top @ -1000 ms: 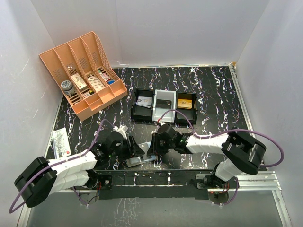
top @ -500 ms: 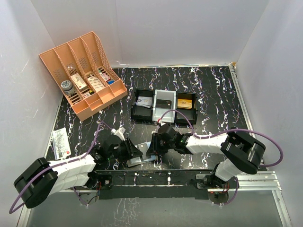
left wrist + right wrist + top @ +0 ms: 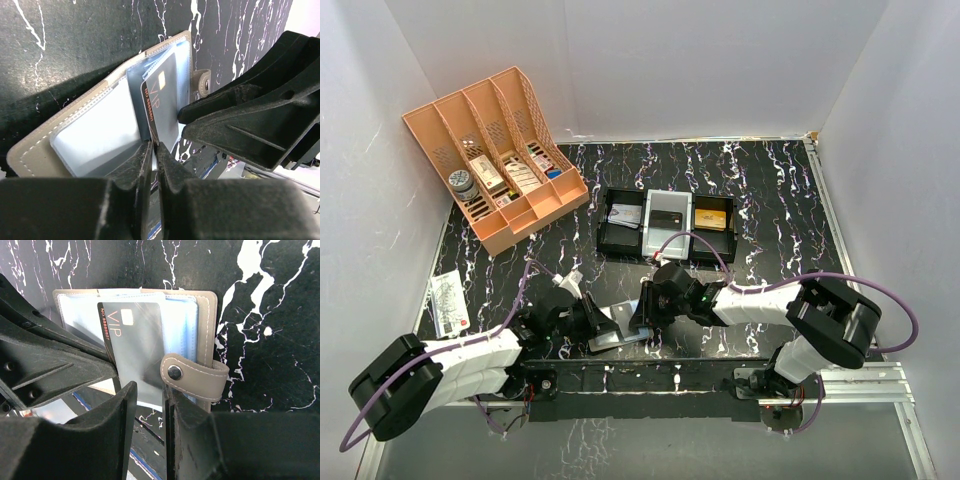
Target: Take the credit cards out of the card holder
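The card holder [image 3: 618,336] lies open near the table's front edge, with a grey-brown cover [image 3: 30,150] and grey-blue slots. Its closing tab [image 3: 200,375] points toward my right gripper. A dark grey "VIP" credit card [image 3: 165,100] sticks partly out of a slot and also shows in the right wrist view [image 3: 137,340]. My left gripper [image 3: 155,147] is shut on this card's edge; in the top view it [image 3: 603,322] is at the holder's left. My right gripper [image 3: 150,402] has its jaws a little apart, tips on the holder by the tab, at the holder's right [image 3: 638,318]. No orange card shows in the holder.
A black three-compartment tray [image 3: 603,240] holding cards stands behind the grippers. A big orange lattice organiser [image 3: 500,150] is at the back left. A white packet [image 3: 448,303] lies at the left edge. The table's front rail [image 3: 650,362] runs just below the holder.
My left gripper has shut, close against the card holder. The right arm and the holder have stayed put.
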